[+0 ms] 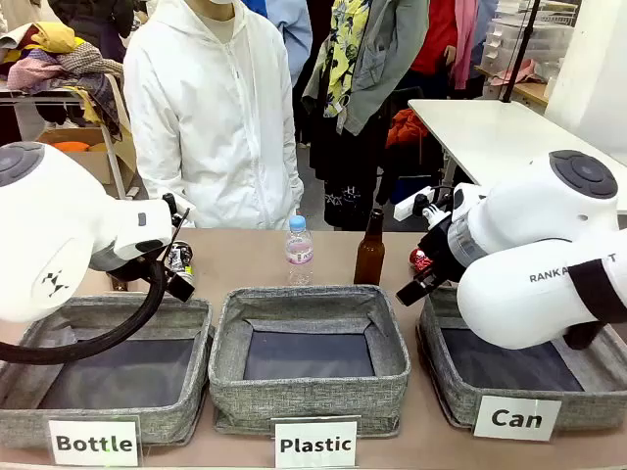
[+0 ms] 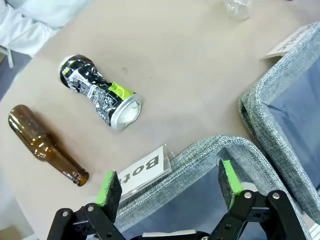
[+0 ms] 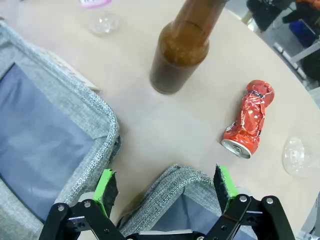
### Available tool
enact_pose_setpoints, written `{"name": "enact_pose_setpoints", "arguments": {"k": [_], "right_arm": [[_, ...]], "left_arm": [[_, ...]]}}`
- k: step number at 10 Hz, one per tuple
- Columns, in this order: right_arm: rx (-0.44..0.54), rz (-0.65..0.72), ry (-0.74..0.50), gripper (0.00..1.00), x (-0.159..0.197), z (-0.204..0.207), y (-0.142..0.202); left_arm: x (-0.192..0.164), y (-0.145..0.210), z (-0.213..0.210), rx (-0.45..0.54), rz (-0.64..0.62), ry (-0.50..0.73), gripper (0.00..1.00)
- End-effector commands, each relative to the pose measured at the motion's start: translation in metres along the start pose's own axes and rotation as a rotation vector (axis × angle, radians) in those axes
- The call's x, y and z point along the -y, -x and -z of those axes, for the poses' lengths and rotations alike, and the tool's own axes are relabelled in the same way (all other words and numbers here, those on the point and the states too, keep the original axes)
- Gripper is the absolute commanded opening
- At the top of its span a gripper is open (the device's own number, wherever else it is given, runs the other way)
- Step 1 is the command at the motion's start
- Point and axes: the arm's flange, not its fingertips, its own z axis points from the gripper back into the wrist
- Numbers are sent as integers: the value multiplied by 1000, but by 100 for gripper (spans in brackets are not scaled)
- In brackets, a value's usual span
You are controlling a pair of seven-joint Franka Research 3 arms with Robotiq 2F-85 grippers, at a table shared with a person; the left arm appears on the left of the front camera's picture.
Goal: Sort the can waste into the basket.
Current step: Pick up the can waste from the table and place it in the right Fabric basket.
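Table (image 1: 245, 259) carries three grey bins in a row. The basket (image 1: 588, 419) carded "Can" is on the robot's right and looks empty, so nothing is sorted yet. Right gripper (image 3: 165, 182): jaws apart, holding nothing, over a grey bin rim. Left gripper (image 2: 169, 182): jaws also apart and empty, above the far rim of the "Bottle" bin (image 2: 210, 150). An upright brown bottle (image 3: 182, 55) stands near the red can (image 3: 248, 120), which lies crushed on the table beyond the rim. The black can (image 2: 100, 92) lies on its side near a fallen brown bottle (image 2: 45, 145), well apart from the "Can" basket. Judgement: take the red can first with the right arm. Roll the wrist so the pads straddle the crumpled waist, and come in from the side away from the bottle. Crushed metal may slip, so close squarely.
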Motion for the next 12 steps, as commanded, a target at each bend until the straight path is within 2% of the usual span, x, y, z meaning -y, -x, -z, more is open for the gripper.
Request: {"name": "enact_pose_setpoints", "arguments": {"k": [1,12], "right_arm": [[0,0,0,100,0,0,0],[0,0,0,100,0,0,0]], "left_arm": [[0,0,0,0,0,0,100],[0,0,0,0,0,0,100]]}}
